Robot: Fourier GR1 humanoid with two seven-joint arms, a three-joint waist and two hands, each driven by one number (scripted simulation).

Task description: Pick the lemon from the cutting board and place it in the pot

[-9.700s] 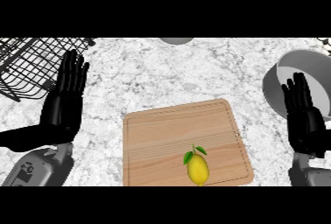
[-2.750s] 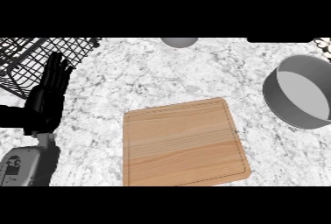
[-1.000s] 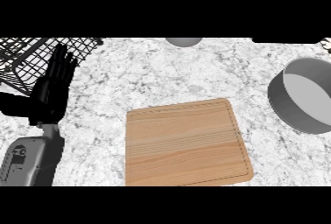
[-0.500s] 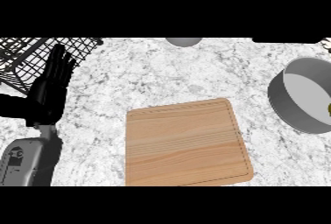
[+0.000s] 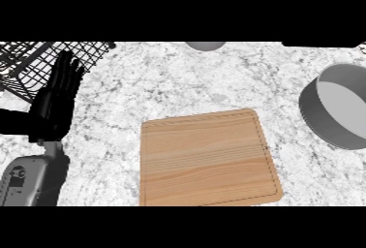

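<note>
You see a white counter (image 5: 186,82) veined with grey marbling. The cutting board (image 5: 207,160) is light tan wood with darker grain lines running across it. The pot (image 5: 342,109) is dark grey outside, paler grey within. The left hand (image 5: 57,99) is black on a grey forearm (image 5: 28,181), and the wire basket (image 5: 32,60) is black.

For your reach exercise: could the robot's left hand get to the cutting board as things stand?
Probably yes. The left hand rests open, fingers up, at the view's left, and only bare counter lies between it and the cutting board, with nothing in the way.
</note>
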